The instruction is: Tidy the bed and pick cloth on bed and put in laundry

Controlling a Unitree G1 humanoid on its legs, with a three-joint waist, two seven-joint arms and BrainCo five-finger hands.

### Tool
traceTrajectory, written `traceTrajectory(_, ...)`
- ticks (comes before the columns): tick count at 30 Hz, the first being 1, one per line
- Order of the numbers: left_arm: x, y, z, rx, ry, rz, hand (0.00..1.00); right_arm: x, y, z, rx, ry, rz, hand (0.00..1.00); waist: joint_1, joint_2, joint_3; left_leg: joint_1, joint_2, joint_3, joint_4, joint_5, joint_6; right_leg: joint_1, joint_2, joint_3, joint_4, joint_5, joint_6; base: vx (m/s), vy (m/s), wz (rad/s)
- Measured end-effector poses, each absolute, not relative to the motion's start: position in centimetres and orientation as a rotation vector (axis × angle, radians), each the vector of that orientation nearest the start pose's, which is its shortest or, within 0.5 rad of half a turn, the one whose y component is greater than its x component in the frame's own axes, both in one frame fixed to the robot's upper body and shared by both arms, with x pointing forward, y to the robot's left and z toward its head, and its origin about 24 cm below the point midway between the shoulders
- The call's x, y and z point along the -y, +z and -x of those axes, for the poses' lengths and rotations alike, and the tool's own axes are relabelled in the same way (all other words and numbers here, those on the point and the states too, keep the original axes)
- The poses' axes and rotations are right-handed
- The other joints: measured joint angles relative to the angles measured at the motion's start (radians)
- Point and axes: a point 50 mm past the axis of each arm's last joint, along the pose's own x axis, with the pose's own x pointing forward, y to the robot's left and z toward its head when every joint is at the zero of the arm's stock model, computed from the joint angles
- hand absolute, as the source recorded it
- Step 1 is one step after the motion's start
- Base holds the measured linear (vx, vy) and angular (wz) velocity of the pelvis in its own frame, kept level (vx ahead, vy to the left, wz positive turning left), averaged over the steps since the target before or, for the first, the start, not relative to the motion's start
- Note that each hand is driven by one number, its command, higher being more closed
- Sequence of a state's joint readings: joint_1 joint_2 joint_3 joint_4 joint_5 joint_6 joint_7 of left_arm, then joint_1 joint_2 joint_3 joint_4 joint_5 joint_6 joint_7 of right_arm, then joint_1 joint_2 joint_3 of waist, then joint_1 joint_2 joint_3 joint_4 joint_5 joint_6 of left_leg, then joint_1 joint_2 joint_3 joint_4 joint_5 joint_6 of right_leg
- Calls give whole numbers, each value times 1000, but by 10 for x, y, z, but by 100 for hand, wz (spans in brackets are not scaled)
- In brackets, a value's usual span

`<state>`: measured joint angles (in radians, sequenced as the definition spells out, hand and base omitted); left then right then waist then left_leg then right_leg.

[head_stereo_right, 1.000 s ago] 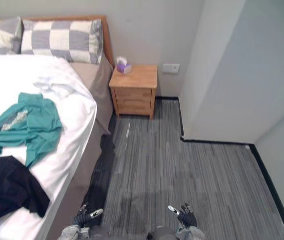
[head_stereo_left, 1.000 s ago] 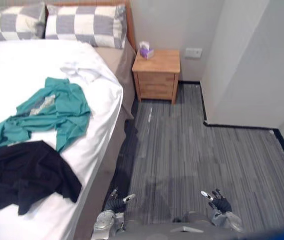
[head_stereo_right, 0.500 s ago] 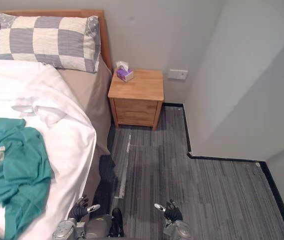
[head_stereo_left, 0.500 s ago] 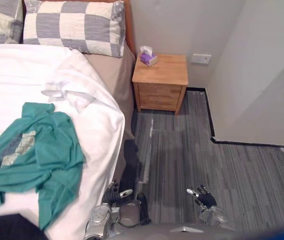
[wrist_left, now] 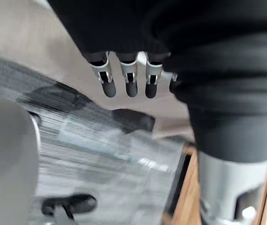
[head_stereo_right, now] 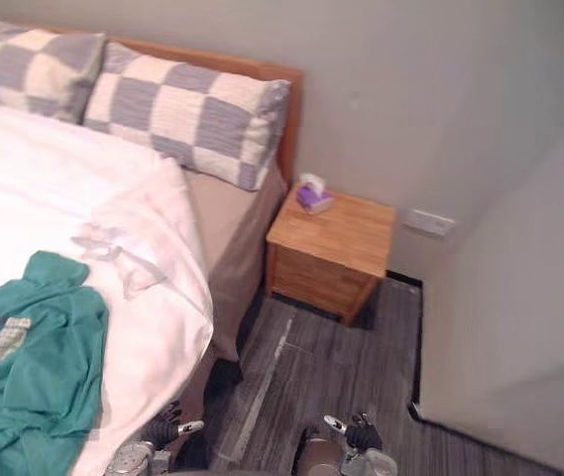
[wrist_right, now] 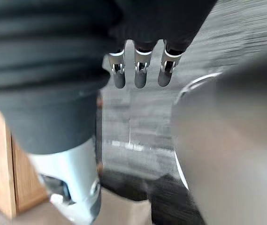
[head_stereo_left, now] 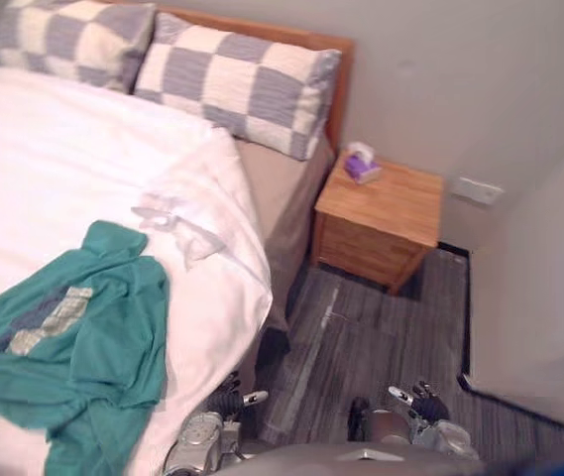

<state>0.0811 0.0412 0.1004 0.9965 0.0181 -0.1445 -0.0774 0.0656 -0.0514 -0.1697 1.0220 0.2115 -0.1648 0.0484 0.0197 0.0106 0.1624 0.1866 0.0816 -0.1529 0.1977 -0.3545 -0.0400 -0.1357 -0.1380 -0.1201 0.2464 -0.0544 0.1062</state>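
Note:
A teal green garment (head_stereo_left: 73, 342) lies crumpled on the white sheet of the bed (head_stereo_left: 54, 159), near its right edge. A rumpled fold of white sheet (head_stereo_left: 187, 213) sits just beyond it. My left hand (head_stereo_left: 224, 405) hangs low beside the bed's side, fingers relaxed and empty (wrist_left: 127, 77). My right hand (head_stereo_left: 422, 405) hangs over the grey floor, fingers also relaxed with nothing in them (wrist_right: 140, 70). Both hands are well short of the garment.
Two grey and cream checked pillows (head_stereo_left: 237, 84) lean on the wooden headboard. A wooden nightstand (head_stereo_left: 381, 218) with a purple tissue box (head_stereo_left: 363, 164) stands right of the bed. Striped grey carpet (head_stereo_left: 361, 337) lies between bed and wall (head_stereo_left: 549, 278).
The camera has swung and tilted, so bed, pillows and nightstand shifted right and lower. The teal garment sits lower in view. Both hands still hang low, unchanged.

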Motion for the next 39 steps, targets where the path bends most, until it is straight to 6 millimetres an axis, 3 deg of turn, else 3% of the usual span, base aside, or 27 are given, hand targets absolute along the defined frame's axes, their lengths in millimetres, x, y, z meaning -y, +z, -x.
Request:
traceTrajectory(1, -169, -151, -119, -915, 44, 55, 0, 199, -147, -120, -860, -260, -199, 0, 10, 32, -9, -14, 28, 4, 27, 3, -7, 3, 14, -31, 38, -43, -11, 275, -292, 64)
traceTrajectory(3, -157, -153, -113, -930, 50, 100, 0, 198, -142, -128, -827, -182, -135, 0, 15, 72, -30, -20, 75, -35, 28, 12, -29, 6, 35, -45, 132, -69, -18, 402, -304, 110)
traceTrajectory(5, -158, -151, -117, -910, 55, 105, 0, 188, -142, -131, -824, -113, -113, 0, 8, 58, -35, -30, 90, -85, 33, 54, -40, 4, 54, 31, 229, -90, -42, 300, -191, 152)
traceTrajectory(7, -170, -151, -113, -908, 127, 122, 0, 165, -142, -135, -822, -21, -122, 0, 40, 14, -53, -36, 95, -85, 28, 109, -51, 28, 33, -1, 273, -142, -38, 179, -202, 115)
traceTrajectory(9, -180, -153, -104, -920, 210, 158, 0, 151, -140, -144, -805, 35, -146, 0, 47, -6, -71, -72, 101, -86, 34, 135, -73, 59, 19, -47, 236, -178, -42, 154, -184, 94)
traceTrajectory(12, -186, -151, -101, -891, 279, 216, 0, 143, -138, -150, -789, 39, -200, 0, 50, 5, -71, -182, 96, -61, 145, 168, -90, 162, 11, -156, 98, -178, -43, 102, -140, 117)
traceTrajectory(14, -184, -150, -102, -871, 271, 225, 0, 150, -141, -144, -804, -23, -235, 0, 48, 9, -58, -210, 106, 65, 168, 194, -84, 239, -10, -251, 31, -177, -44, 41, -99, 140)
traceTrajectory(17, -175, -151, -101, -875, 214, 233, 0, 177, -145, -135, -825, -178, -264, 0, 22, 42, -48, -232, 138, 431, 194, 169, -56, 324, -28, -406, -8, -176, -44, -7, -25, 150)
traceTrajectory(18, -176, -151, -101, -875, 200, 221, 0, 181, -146, -133, -832, -208, -273, 0, 22, 42, -49, -233, 133, 469, 178, 170, -54, 333, -34, -428, -11, -178, -41, -34, 75, 120)
traceTrajectory(19, -179, -149, -103, -867, 175, 194, 0, 186, -147, -130, -838, -261, -295, 0, 24, 20, -53, -222, 94, 511, 91, 194, -20, 338, -59, -471, -23, -185, -30, -9, 78, 97)
traceTrajectory(21, -187, -147, -106, -852, 163, 157, 0, 190, -147, -129, -835, -322, -330, 0, 21, -17, -52, -168, 12, 519, -87, 305, 9, 336, -105, -504, -32, -184, -16, 22, 78, 73)
traceTrajectory(22, -186, -148, -105, -864, 126, 137, 0, 192, -148, -127, -832, -380, -361, 0, 7, -30, -45, -103, -32, 495, -274, 410, 16, 337, -111, -523, -31, -171, -4, -2, 88, 78)
traceTrajectory(23, -189, -149, -105, -874, 104, 118, 0, 191, -149, -125, -839, -410, -382, 0, -7, -29, -41, -100, -43, 462, -307, 428, 20, 341, -111, -536, -30, -168, -3, -43, 90, 85)
traceTrajectory(26, -194, -148, -109, -872, 82, 105, 0, 194, -152, -115, -868, -527, -438, 0, -19, -56, -23, -99, -51, 404, -308, 410, 34, 345, -125, -535, 45, -162, -13, -47, 53, 59)
traceTrajectory(27, -193, -149, -107, -891, 65, 91, 0, 199, -154, -109, -878, -591, -463, 0, -36, -52, -21, -106, -41, 377, -308, 396, 41, 312, -140, -517, 161, -137, -53, -30, 115, 81)
traceTrajectory(28, -194, -151, -105, -909, 50, 78, 0, 205, -155, -101, -878, -672, -512, 0, -57, -46, -18, -104, -17, 354, -307, 389, 41, 247, -142, -435, 301, -68, -100, -25, 102, 85)
traceTrajectory(29, -195, -151, -106, -915, 39, 66, 0, 208, -156, -97, -875, -712, -536, 0, -60, -28, -11, -100, 7, 343, -307, 389, 41, 195, -133, -361, 371, -47, -80, 17, 46, 64)
traceTrajectory(30, -194, -151, -108, -925, 23, 46, 0, 209, -156, -93, -868, -765, -583, 0, -62, -34, -11, -102, 21, 334, -307, 391, 41, 161, -109, -291, 381, -89, -61, 8, 2, 40)
traceTrajectory(31, -203, -150, -109, -938, 22, 14, 0, 211, -156, -91, -850, -826, -638, 0, -60, -42, -9, -110, 29, 330, -307, 391, 41, 145, -97, -246, 333, -141, -65, -2, -4, 29)
traceTrajectory(33, -205, -151, -107, -955, 34, 16, 0, 218, -155, -88, -805, -936, -709, 0, -60, -43, -8, -110, 36, 326, -307, 391, 40, 141, -78, -202, 223, -157, -73, 19, -24, 14)
traceTrajectory(35, -216, -151, -102, -968, 92, 34, 0, 233, -151, -80, -727, -1134, -787, 0, -60, -50, -13, -105, 30, 342, -307, 391, 25, 162, -51, -123, 29, -90, -45, 60, -89, 4)
traceTrajectory(36, -227, -151, -90, -987, 145, 40, 0, 245, -146, -76, -653, -1263, -832, 0, -58, -75, -27, -103, 19, 385, -307, 396, 15, 178, -68, -122, -27, -37, -15, 104, -170, -21)
traceTrajectory(37, -228, -152, -84, -1000, 169, 57, 0, 265, -134, -77, -545, -1379, -825, 0, -56, -76, -36, -95, 26, 446, -304, 394, -3, 186, -74, -126, -67, -50, 5, 148, -184, -42)
traceTrajectory(38, -228, -153, -81, -1007, 176, 64, 0, 278, -123, -83, -460, -1413, -816, 0, -53, -75, -37, -87, 31, 495, -300, 391, -8, 185, -75, -128, -86, -58, 3, 150, -173, -61)
traceTrajectory(39, -224, -157, -68, -1043, 193, 94, 0, 305, -96, -99, -311, -1433, -757, 0, -60, -48, -42, -83, 52, 565, -304, 392, -14, 181, -66, -124, -96, -59, 3, 117, -112, -37)
